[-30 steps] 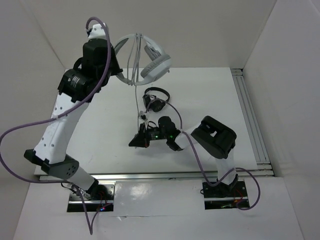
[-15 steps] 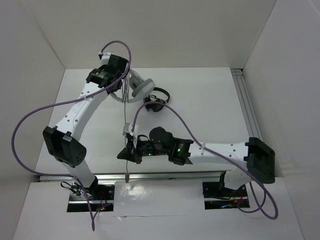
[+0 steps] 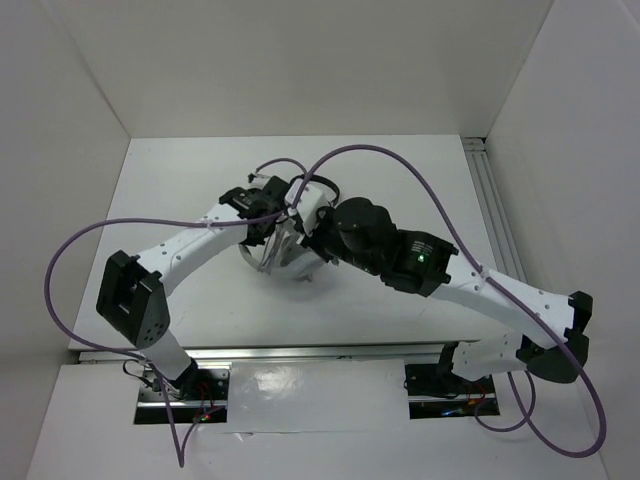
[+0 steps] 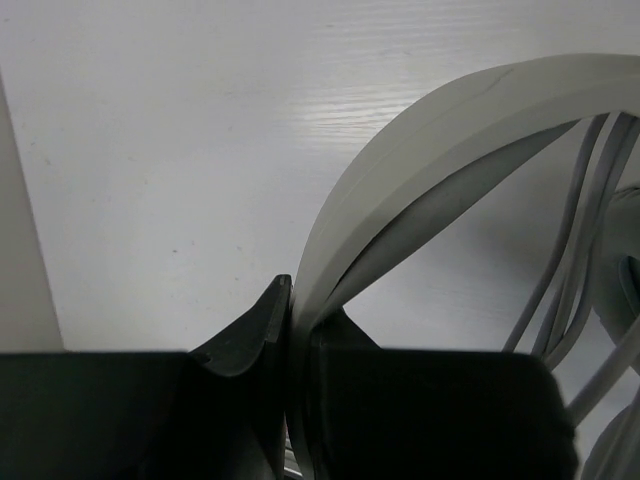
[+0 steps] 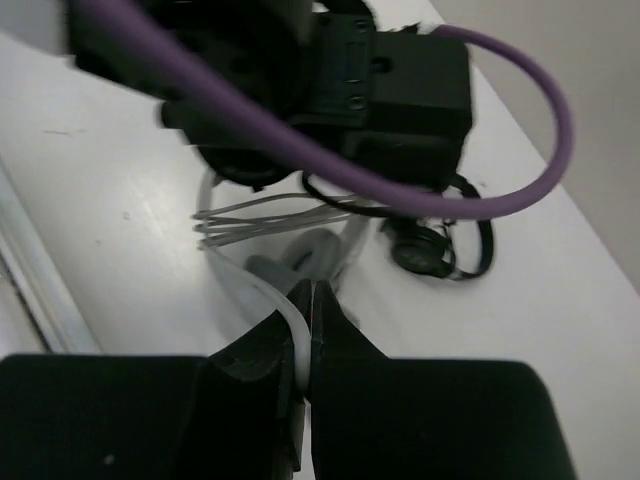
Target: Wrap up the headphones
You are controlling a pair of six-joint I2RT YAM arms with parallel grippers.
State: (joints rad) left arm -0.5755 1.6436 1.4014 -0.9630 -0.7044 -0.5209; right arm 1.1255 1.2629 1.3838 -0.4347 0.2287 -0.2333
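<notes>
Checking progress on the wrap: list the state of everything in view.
white headphones: gripped by both grippers.
cable: several strands run across the headband.
left gripper: shut on the headband.
right gripper: shut on a thin pale strip of the white headphones; cable or band, cannot tell.
black headphones: lying on the table, ungripped.

No writing, label, brand or number can be read anywhere here.
</notes>
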